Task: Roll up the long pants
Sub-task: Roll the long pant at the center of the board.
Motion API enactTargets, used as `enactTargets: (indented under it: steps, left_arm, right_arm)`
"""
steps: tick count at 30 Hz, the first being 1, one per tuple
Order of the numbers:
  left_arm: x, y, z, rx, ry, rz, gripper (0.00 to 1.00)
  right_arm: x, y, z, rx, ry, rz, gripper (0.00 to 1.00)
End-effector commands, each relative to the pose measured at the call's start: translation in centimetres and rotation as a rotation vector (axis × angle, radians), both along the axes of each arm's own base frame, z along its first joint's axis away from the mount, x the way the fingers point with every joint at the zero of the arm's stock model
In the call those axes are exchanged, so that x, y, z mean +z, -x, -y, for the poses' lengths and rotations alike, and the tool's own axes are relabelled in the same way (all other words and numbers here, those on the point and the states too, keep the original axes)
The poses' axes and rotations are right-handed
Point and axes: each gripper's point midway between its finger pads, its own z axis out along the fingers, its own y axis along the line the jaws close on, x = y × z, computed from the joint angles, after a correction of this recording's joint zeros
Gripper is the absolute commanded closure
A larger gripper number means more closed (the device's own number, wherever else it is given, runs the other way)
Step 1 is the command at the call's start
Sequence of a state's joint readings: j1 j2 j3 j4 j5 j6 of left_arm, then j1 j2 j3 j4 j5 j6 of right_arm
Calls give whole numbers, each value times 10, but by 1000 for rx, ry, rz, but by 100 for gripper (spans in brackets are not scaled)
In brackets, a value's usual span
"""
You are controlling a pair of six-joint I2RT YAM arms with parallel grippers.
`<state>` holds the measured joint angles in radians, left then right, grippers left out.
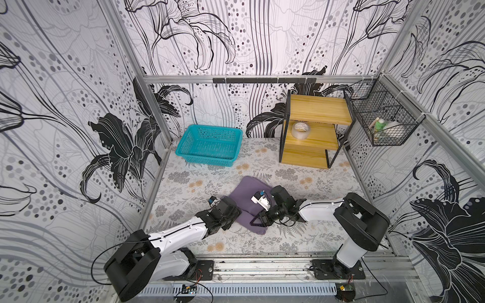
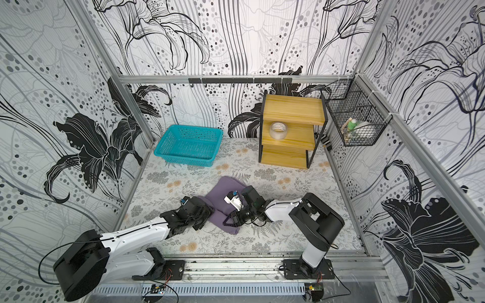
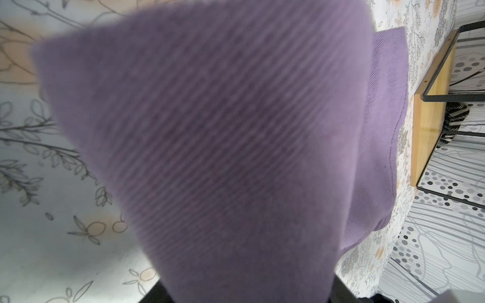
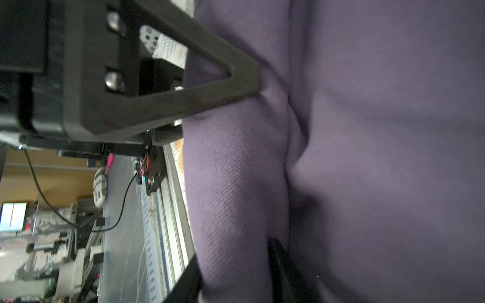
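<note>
The long pants (image 1: 246, 191) lie as a folded, partly rolled purple bundle mid-table, seen in both top views (image 2: 223, 189). My left gripper (image 1: 237, 213) reaches into the bundle's near left end. In the left wrist view the ribbed fabric (image 3: 236, 131) fills the space between its dark fingers (image 3: 153, 295), which close on the roll. My right gripper (image 1: 256, 223) meets the same near end from the right. In the right wrist view a fold of the pants (image 4: 236, 183) sits between its fingers (image 4: 279, 262), which stand apart. The right gripper's triangular finger (image 4: 168, 105) presses the fabric beside it.
A teal basket (image 1: 210, 145) stands at the back left. A wooden shelf unit (image 1: 315, 110) with a tape roll (image 1: 301, 129) stands at the back right. A wire basket (image 1: 380, 118) hangs on the right wall. The front rail (image 1: 262, 265) carries both arm bases.
</note>
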<state>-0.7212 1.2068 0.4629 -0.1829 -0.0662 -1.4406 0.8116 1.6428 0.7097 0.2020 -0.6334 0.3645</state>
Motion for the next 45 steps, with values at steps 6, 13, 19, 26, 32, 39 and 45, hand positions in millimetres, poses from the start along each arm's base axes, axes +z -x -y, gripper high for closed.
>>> enactTargets:
  steps: [6, 13, 19, 26, 32, 39, 45]
  left_arm:
    - [-24, 6, -14, 15, -56, -51, 43]
    - [-24, 5, -14, 22, -54, -55, 43]
    - [-24, 5, -15, 33, -39, -57, 43]
    - [3, -2, -11, 32, -7, -6, 28]
    - [29, -5, -9, 39, 34, 62, 13]
    - [14, 6, 16, -19, 83, 34, 10]
    - [4, 4, 13, -9, 36, 16, 20]
  right_arm:
    - [46, -22, 28, -203, 295, 668, 29]
    - [36, 5, -9, -49, 436, 930, 28]
    - [-8, 14, -15, 5, 505, 906, 34]
    - [-27, 14, -10, -28, 485, 760, 80]
    - [-12, 11, -11, 31, 161, 364, 86]
    - [11, 37, -19, 209, -112, 43, 87]
    - [0, 33, -6, 170, -111, -111, 86]
